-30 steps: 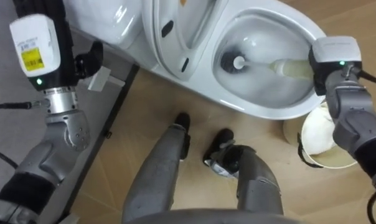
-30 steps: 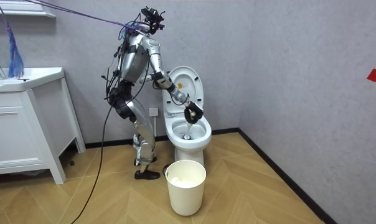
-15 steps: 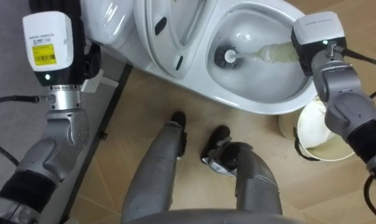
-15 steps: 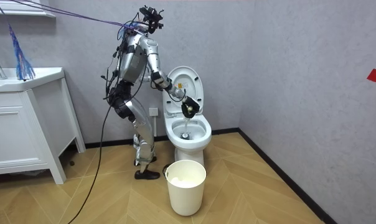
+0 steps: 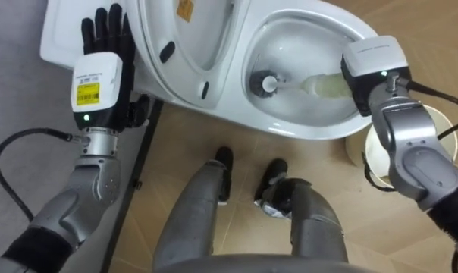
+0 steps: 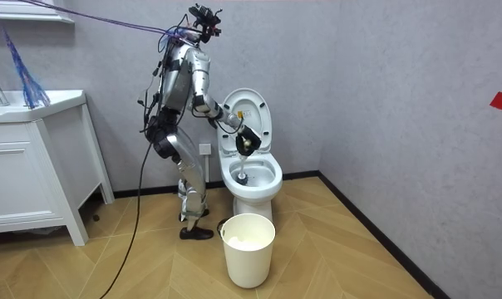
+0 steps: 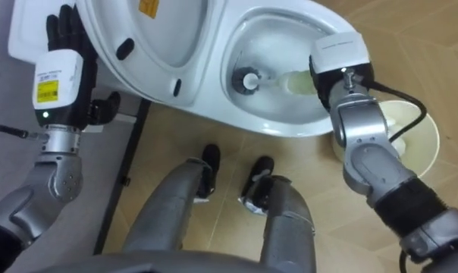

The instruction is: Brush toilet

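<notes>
While the right hand (image 5: pixel 371 70) is clenched round the toilet brush (image 5: pixel 320 86), head down at the drain of the toilet bowl (image 5: pixel 305 130), and the left hand (image 5: pixel 108 45) hovers released over the cistern (image 5: pixel 58 23), a jerky stroke could flick water over the rim.

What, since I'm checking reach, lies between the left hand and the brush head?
The raised toilet seat, shown in both eye views.
</notes>
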You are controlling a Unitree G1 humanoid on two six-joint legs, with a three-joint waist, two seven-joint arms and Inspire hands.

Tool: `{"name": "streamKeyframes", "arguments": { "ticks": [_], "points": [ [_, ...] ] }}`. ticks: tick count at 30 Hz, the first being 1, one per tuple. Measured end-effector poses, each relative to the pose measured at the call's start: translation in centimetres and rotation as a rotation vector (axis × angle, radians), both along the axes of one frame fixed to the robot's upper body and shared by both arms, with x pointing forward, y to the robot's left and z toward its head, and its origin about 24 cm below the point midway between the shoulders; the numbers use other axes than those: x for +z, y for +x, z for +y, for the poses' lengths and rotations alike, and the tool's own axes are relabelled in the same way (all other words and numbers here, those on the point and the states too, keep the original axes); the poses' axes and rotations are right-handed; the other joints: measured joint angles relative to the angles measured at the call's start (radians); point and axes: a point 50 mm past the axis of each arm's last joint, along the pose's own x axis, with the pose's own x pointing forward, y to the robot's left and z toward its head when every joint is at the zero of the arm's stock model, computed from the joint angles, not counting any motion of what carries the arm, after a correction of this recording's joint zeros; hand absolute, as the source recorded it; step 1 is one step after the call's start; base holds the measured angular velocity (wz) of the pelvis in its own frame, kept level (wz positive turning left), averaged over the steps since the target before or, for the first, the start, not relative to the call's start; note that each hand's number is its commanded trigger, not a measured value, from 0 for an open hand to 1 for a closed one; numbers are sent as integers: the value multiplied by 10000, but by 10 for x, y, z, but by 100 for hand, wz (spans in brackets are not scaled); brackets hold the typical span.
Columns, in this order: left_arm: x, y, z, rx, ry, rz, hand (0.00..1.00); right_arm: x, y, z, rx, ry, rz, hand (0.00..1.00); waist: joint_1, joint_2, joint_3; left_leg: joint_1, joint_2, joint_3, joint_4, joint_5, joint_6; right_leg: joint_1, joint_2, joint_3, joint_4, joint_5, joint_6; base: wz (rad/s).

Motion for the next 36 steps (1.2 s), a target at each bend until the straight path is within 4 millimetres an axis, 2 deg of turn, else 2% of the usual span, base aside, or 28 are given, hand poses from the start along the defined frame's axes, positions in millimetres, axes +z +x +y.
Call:
{"name": "streamKeyframes", "arguments": {
  "ticks": [7,21,24,26,30,32,36],
  "points": [
    [6,-2,8,-142,146,-6,0,5,-8,5,148,380,72,100,-239,-240,-1,-14,-10,-7,36,2,2,1,-17,-1,6,7,17,0],
    [6,-4,14,-265,81,74,0,6,-10,1,22,581,-137,100,-266,-286,17,62,-27,55,-50,13,16,14,-50,33,24,46,17,0],
    [11,-1,16,-274,115,-127,0,4,3,-4,72,888,-341,100,-308,-509,140,146,-37,102,-60,79,27,46,-97,41,98,33,6,2],
    [14,3,17,-292,134,-439,0,2,19,-15,-132,1252,-435,100,-334,-704,259,139,-37,106,21,107,32,46,-136,10,192,-2,-7,4],
    [22,9,21,-546,570,-676,0,4,47,-37,-661,1876,-591,100,-318,-841,343,24,-39,142,7,234,75,-78,-178,-6,223,6,68,2],
    [28,15,23,-693,900,-901,0,10,64,-53,-1290,2595,-1003,100,-354,-948,419,-70,-155,143,-73,345,84,-275,-321,1,383,-4,56,8],
    [27,18,25,-783,1445,-879,0,19,78,-72,-2032,3016,-1750,100,-362,-974,442,-157,-208,156,-149,419,84,-408,-401,2,500,66,-51,6]
  ]
}}
